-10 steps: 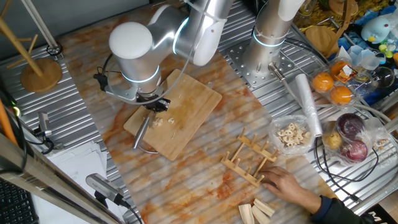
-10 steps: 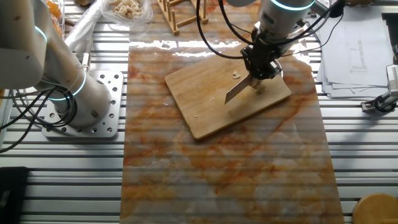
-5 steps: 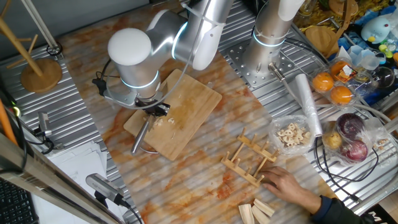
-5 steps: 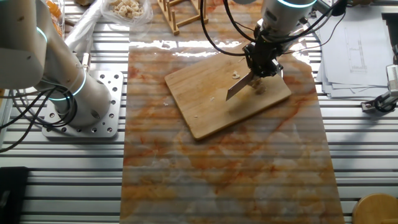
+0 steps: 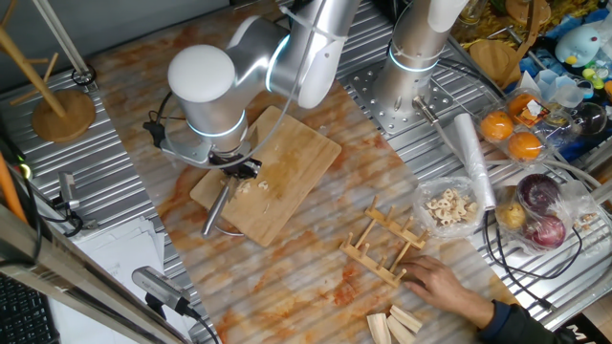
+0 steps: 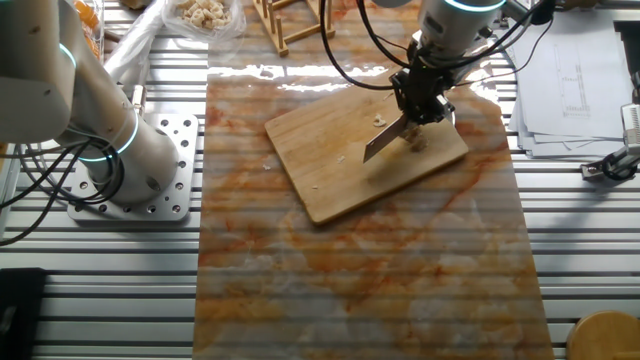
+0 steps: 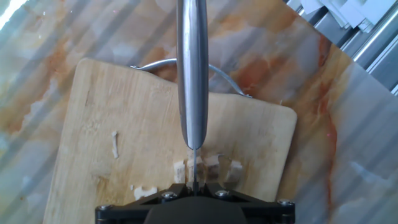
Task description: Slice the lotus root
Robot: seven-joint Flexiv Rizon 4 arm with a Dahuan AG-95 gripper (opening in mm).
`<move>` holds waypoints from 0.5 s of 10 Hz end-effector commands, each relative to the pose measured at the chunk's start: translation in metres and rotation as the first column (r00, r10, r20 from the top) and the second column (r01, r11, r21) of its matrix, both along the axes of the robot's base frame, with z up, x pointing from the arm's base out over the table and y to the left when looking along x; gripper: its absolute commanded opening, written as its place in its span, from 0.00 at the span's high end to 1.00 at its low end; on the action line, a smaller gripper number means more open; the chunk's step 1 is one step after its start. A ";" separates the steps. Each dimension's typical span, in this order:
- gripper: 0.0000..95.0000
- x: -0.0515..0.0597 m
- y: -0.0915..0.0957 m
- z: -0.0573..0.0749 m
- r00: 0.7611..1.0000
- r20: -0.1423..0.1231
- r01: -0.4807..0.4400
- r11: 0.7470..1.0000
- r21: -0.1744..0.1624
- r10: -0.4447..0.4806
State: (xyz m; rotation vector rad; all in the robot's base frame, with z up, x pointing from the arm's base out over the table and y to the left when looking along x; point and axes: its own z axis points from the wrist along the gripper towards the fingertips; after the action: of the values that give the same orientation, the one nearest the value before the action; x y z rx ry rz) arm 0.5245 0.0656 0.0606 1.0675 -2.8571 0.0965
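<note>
Steel knife [image 6: 385, 137], clenched in the end effector [image 6: 422, 103], stays above lotus root [image 7: 208, 167], barely shifted.

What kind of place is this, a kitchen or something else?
Probably a robotics lab, not a kitchen. The cutting board lies on a marble-patterned mat over a ribbed metal bench, one robot arm base is bolted to it, and loose cables run among bagged food.

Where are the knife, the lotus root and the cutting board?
knife [image 7: 191, 74]: hand view, middle of blade.
lotus root [image 7: 214, 167]: hand view, a cut piece.
cutting board [image 6: 330, 160]: the other fixed view, bare surface.
</note>
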 end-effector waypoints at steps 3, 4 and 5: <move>1.00 0.001 -0.001 -0.010 1.000 -0.007 -0.004 1.000 0.011 0.004; 1.00 0.001 0.000 -0.013 1.000 -0.011 -0.005 1.000 0.011 0.005; 1.00 0.002 0.001 -0.018 1.000 -0.012 -0.009 1.000 0.009 0.009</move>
State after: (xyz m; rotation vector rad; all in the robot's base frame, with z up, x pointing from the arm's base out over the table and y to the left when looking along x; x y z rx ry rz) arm 0.5259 0.0667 0.0587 1.0817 -2.8427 0.0790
